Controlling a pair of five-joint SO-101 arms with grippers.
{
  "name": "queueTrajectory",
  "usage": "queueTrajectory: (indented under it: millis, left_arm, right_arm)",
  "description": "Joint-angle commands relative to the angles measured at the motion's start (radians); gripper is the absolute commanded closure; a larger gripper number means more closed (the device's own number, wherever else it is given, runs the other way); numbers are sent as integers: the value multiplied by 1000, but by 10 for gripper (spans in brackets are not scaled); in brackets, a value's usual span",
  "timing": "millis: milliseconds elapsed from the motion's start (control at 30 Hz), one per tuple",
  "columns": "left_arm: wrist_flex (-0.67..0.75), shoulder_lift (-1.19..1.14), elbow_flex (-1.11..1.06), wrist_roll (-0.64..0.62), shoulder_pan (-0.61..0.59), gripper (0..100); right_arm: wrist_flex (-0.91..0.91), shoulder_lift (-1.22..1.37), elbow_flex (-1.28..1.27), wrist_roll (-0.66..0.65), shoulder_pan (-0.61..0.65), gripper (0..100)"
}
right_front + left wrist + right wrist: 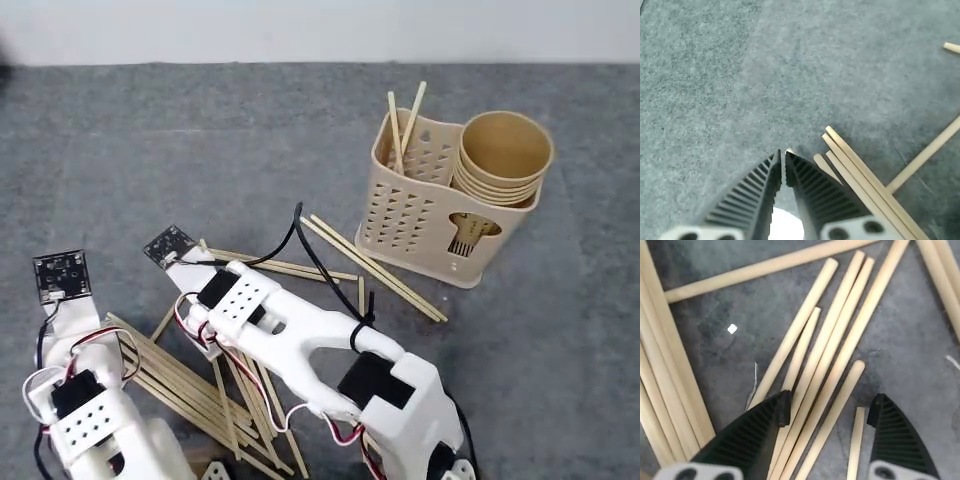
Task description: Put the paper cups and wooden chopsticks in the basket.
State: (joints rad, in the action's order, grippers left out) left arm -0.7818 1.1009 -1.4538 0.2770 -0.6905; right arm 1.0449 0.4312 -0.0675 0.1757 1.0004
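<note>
Several wooden chopsticks (pixel 847 347) are straddled by the spread jaws of the right gripper (pixel 830 405) near the tabletop's front edge. If too many are pinched, some may be dropped short of the far-right basket (pixel 410 225) holding the paper cups (pixel 505 150). The left gripper (pixel 782 156) is pressed together, empty.

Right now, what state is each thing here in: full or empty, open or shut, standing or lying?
Basket, upright, partly filled.
Paper cups, stacked together, standing in the basket.
Chopsticks in basket, two, standing on end.
Loose chopsticks, lying flat, scattered outside the basket.
Left pincer, shut, empty.
Right pincer, open, above loose chopsticks, gripping nothing.
</note>
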Motion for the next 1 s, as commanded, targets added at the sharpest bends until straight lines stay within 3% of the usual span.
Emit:
queueTrajectory:
  millis: [0, 233, 567, 733, 967]
  left_arm:
    - [21, 28, 21, -2, -5, 982]
    - [21, 28, 21, -2, -5, 982]
    - [21, 28, 19, -2, -2, 982]
    - [21, 28, 19, -2, 0, 982]
    - [21, 28, 19, -2, 2, 982]
  right_arm:
    - [-16, 45, 9, 2, -16, 726]
    - [-13, 50, 9, -26, -21, 902]
    - [-8, 50, 3, -51, -50, 917]
    - [-4, 47, 8, -52, -68, 994]
    - [4, 10, 26, -55, -70, 991]
